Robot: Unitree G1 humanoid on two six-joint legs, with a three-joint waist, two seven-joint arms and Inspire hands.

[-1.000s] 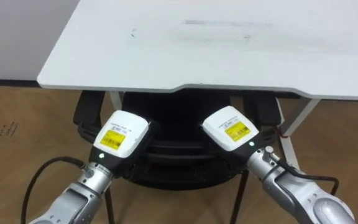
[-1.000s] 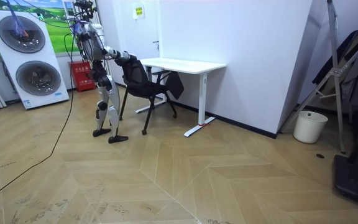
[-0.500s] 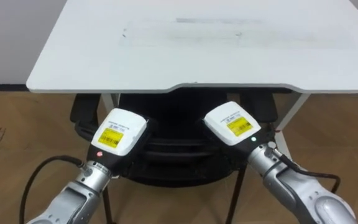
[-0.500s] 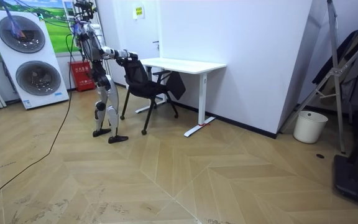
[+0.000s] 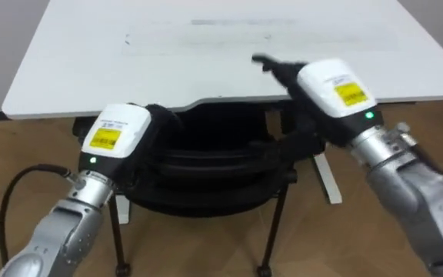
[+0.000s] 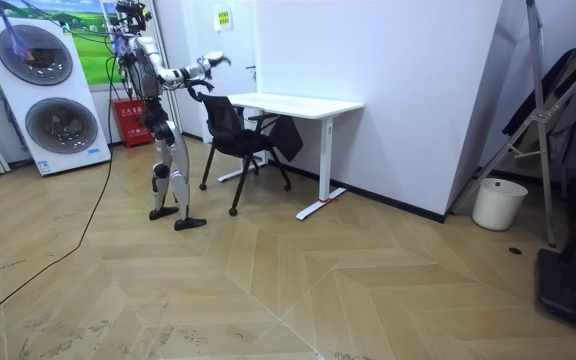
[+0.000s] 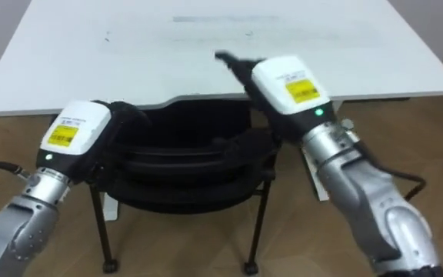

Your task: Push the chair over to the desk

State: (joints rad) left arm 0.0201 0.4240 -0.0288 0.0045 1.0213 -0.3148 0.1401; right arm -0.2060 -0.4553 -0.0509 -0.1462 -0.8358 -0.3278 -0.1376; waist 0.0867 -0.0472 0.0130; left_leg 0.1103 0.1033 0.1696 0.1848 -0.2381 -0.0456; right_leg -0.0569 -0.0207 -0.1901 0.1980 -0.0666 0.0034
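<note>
Left robot hand point(image 5: 116, 137) meets the chair point(image 5: 206, 165), grip unclear; right robot hand point(image 5: 333, 88) hovers empty, fingers point(image 5: 275, 67) seemingly straight.

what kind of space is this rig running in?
Probably a test room dressed as a home: white desk with a black chair by a bare wall, stacked washers at the room view's left, bin at its right.
</note>
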